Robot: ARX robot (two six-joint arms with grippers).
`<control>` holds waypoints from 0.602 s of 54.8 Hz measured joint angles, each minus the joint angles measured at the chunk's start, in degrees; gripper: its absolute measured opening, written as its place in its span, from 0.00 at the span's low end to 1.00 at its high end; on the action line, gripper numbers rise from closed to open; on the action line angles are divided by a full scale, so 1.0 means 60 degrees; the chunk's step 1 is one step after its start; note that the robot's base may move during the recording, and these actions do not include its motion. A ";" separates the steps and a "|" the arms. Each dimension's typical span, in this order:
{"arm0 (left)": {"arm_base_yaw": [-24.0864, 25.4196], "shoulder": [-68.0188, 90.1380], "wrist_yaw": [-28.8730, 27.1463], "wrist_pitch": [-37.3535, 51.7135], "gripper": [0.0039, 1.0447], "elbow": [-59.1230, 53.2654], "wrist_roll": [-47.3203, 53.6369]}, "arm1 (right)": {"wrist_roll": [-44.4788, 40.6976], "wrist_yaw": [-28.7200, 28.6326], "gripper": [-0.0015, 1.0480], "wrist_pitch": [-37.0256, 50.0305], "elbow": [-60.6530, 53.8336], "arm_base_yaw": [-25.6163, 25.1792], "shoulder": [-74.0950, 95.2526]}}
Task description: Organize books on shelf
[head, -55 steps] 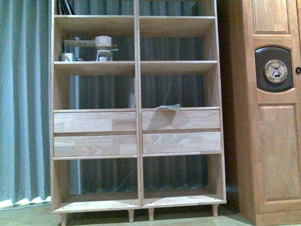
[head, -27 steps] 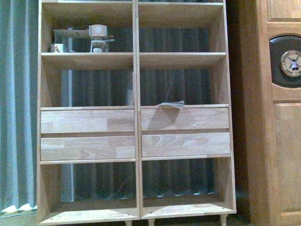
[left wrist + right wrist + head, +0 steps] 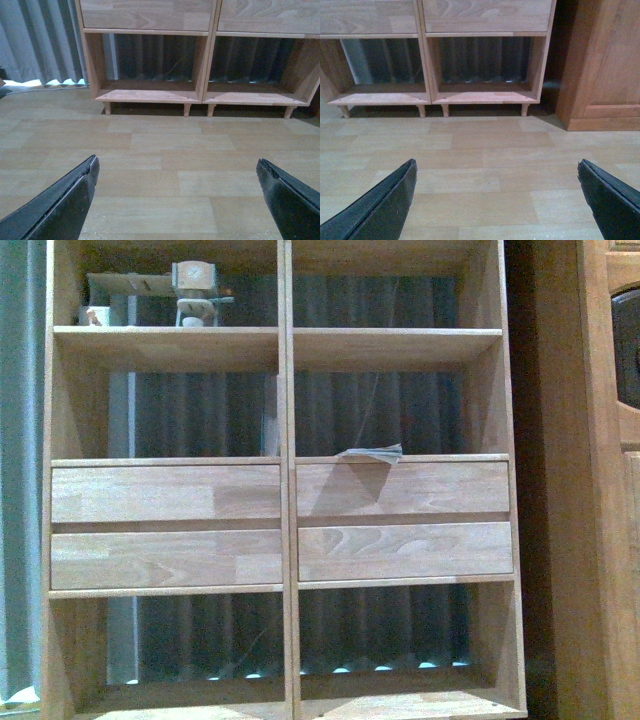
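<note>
Shelf (image 3: 165,345) nearer, top and legs cropped | left gripper (image 3: 176,161), right gripper (image 3: 496,162) gaping, empty

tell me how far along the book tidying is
Done: nothing visibly. In hand: nothing; the left hand and right hand are both open and empty, away from the shelf. Left: what looks like a pale book lies flat above the right drawers, untouched.

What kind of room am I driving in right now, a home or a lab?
Probably a furnished living-room or study setting, possibly staged: a tall light-wood shelf, a grey-blue curtain behind it, a closed wooden cabinet beside it, and wood-plank flooring.
</note>
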 joint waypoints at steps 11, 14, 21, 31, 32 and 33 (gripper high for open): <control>0.0000 0.0000 0.0000 0.0000 0.93 0.0000 0.0000 | 0.0000 0.0000 0.93 0.0000 0.0000 0.0000 0.0000; 0.0000 0.0000 -0.0004 0.0000 0.93 0.0000 0.0000 | 0.0000 0.0000 0.93 0.0000 -0.0004 0.0000 0.0000; 0.0000 0.0000 0.0000 0.0000 0.93 0.0000 0.0000 | 0.0000 0.0000 0.93 0.0000 0.0000 0.0000 0.0000; 0.0000 0.0000 -0.0007 0.0000 0.93 0.0000 0.0000 | 0.0000 -0.0004 0.93 0.0000 -0.0004 0.0000 0.0000; 0.0000 0.0000 -0.0004 0.0000 0.93 0.0000 0.0000 | 0.0000 -0.0004 0.93 0.0000 0.0000 0.0000 0.0000; 0.0000 0.0000 0.0000 0.0000 0.93 0.0000 0.0000 | 0.0000 0.0000 0.93 0.0000 0.0000 0.0000 0.0000</control>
